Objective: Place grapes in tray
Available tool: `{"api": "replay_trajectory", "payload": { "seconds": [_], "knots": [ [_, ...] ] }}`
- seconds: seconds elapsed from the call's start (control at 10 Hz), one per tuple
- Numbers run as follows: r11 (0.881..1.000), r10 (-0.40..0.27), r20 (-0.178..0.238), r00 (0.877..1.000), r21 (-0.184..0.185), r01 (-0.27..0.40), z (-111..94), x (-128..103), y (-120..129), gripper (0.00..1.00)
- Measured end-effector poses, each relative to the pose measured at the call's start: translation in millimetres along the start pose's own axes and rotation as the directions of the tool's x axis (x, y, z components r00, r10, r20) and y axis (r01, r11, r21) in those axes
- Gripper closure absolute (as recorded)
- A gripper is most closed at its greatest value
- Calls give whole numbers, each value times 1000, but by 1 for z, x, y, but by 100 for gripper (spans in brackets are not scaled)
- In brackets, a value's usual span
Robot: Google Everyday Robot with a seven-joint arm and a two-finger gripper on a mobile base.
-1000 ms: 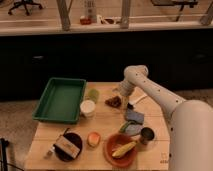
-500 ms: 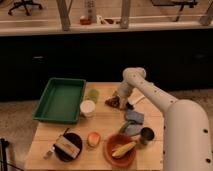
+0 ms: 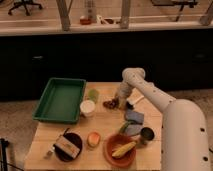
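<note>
Compared with a second ago, the arm has sunk a little, and the hand (image 3: 119,101) now sits low over the table (image 3: 107,126), right against the grapes (image 3: 109,104). The grapes seem to lie where they lay before, just right of the white cup (image 3: 87,108) and well apart from the green tray (image 3: 59,100) at the table's left. We cannot tell from this view whether the hand is spread or closed, and the packet (image 3: 66,145) in the dark bowl (image 3: 76,140) carries printing too small for us to read.
</note>
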Motion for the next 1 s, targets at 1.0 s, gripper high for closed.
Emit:
{"api": "replay_trajectory", "payload": {
  "seconds": [1.0],
  "knots": [
    [995, -55, 50, 997, 91, 50, -78, -18, -3, 100]
  ]
}}
